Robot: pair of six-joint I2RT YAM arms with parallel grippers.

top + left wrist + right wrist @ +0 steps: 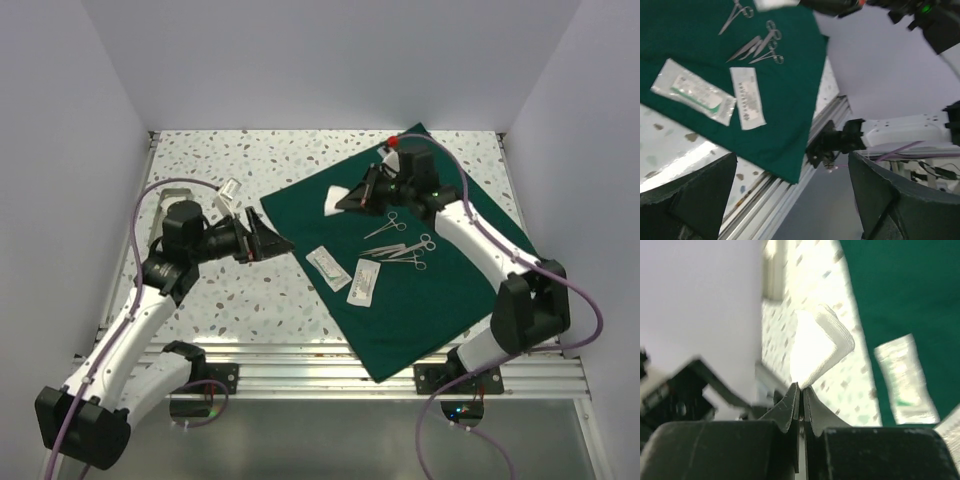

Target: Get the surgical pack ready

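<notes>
Top external view: drape [420,300] lay spread on the worktop [240,290]; right jaws were pinched shut on a gauze pad [817,342] over the drape's far-left edge; left jaws gaped wide, empty, beside its left corner.

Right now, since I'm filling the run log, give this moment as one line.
left gripper open, near drape edge | right gripper shut on gauze pad | instruments and two packets on drape

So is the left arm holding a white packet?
No, the left fingers are wide apart and empty; both white packets lie on the green cloth.
</notes>
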